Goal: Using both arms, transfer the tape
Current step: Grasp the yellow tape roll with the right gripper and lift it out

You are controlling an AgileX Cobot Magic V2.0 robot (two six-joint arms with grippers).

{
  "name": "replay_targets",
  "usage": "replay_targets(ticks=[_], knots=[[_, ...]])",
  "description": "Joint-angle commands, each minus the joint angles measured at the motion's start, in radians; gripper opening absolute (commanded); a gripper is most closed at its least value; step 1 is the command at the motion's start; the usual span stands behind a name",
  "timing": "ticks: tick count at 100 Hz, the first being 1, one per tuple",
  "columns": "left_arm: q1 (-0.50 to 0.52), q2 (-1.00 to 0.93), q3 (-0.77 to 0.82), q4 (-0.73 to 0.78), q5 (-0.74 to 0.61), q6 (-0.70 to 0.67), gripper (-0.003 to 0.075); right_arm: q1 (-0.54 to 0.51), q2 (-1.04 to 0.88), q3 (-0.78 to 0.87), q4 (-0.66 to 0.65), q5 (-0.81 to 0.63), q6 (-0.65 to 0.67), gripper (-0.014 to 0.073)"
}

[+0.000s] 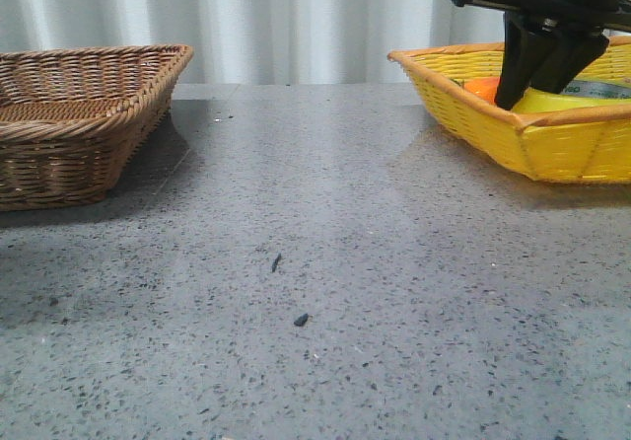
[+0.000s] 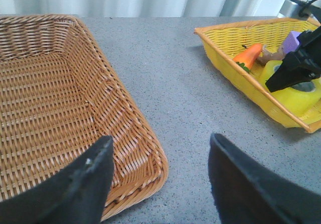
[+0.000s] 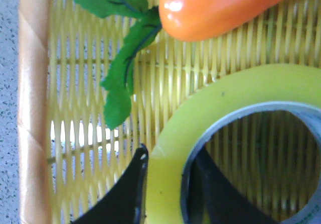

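The tape (image 1: 554,100), a wide yellow roll, lies flat in the yellow basket (image 1: 552,154) at the right rear. My right gripper (image 1: 515,93) reaches down into that basket. In the right wrist view the gripper (image 3: 169,156) has one finger outside the tape (image 3: 200,118) and one inside its core, and both press on the roll's wall. The left wrist view shows the tape (image 2: 296,97) with the right gripper (image 2: 285,77) on it. My left gripper (image 2: 160,139) is open and empty, above the near corner of the brown wicker basket (image 2: 50,103).
An orange carrot (image 3: 225,5) with green leaves lies beside the tape in the yellow basket (image 2: 235,78), with a purple object (image 2: 291,40) behind it. The brown basket (image 1: 69,154) stands at the left rear. Small dark specks (image 1: 301,319) lie mid-table.
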Motion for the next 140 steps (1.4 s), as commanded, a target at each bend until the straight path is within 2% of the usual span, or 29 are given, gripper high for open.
replay_targets(ticks=[1, 23, 35, 45, 80, 112, 117, 124, 140], knots=[[-0.008, 0.001, -0.035, -0.014, -0.053, -0.002, 0.0387, -0.006, -0.083, -0.057, -0.014, -0.03, -0.007, -0.0055], [-0.008, 0.001, -0.035, -0.014, -0.042, -0.002, 0.0387, 0.024, -0.202, -0.272, -0.014, -0.036, -0.007, -0.005], [-0.008, 0.001, -0.035, -0.014, -0.042, -0.002, 0.0387, 0.077, -0.207, -0.429, -0.013, -0.028, -0.007, -0.005], [-0.008, 0.001, -0.035, -0.014, -0.044, -0.002, 0.0387, 0.145, -0.196, -0.498, -0.011, -0.029, -0.007, -0.005], [-0.008, 0.001, -0.035, -0.014, -0.048, -0.002, 0.0387, 0.359, -0.007, -0.51, -0.003, -0.007, -0.007, -0.0051], [-0.008, 0.001, -0.035, -0.016, -0.046, -0.002, 0.0387, 0.385, 0.221, -0.51, -0.035, 0.015, 0.003, -0.0042], [-0.008, 0.001, -0.035, -0.016, -0.046, -0.002, 0.0386, 0.385, 0.232, -0.51, -0.035, 0.02, 0.009, -0.0011], [-0.008, 0.001, -0.035, -0.016, -0.044, -0.002, 0.0386, 0.385, 0.233, -0.51, -0.035, 0.025, 0.009, 0.0075], [-0.008, 0.001, -0.035, -0.018, -0.048, -0.002, 0.0386, 0.385, 0.208, -0.524, -0.028, 0.071, 0.009, 0.0393]])
